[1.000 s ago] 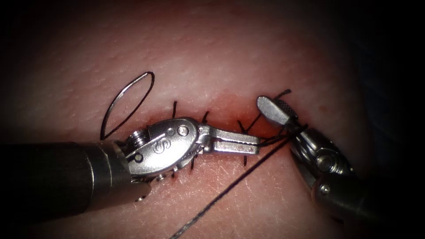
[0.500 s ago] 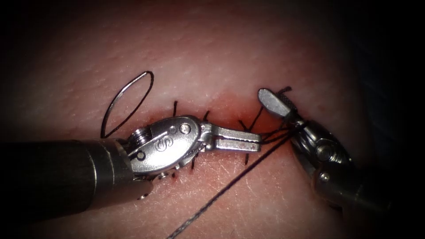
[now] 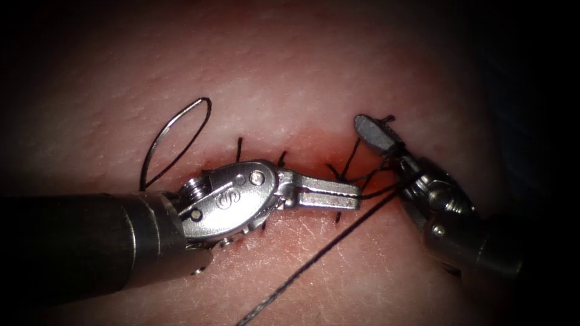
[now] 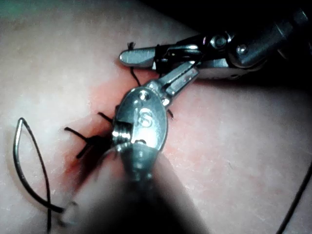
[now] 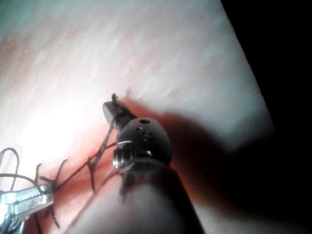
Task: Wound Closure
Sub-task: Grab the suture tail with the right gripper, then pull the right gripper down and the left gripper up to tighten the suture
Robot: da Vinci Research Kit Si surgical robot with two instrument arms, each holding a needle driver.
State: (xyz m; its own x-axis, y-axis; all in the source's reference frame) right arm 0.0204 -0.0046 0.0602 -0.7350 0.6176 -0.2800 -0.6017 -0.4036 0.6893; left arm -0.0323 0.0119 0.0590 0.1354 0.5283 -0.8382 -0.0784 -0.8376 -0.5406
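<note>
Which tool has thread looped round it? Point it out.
The right tool, shut on a thread end; the left tool only grips thread at its tip. Needle lies on tissue left of the cut.

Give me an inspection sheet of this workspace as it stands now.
Surface: tissue, its cut crossed by dark stitches.
Job's things: needle lies free on the tissue, left of the stitches, not in the tissue; thread runs to the tools and loops around the right tool.
Clutter: red fluid along the cut.
Grippers: left tool, jaws shut on the thread; right tool, jaws shut on a short thread end.
Cables: nothing seen.
Surroundings: nothing seen.
</note>
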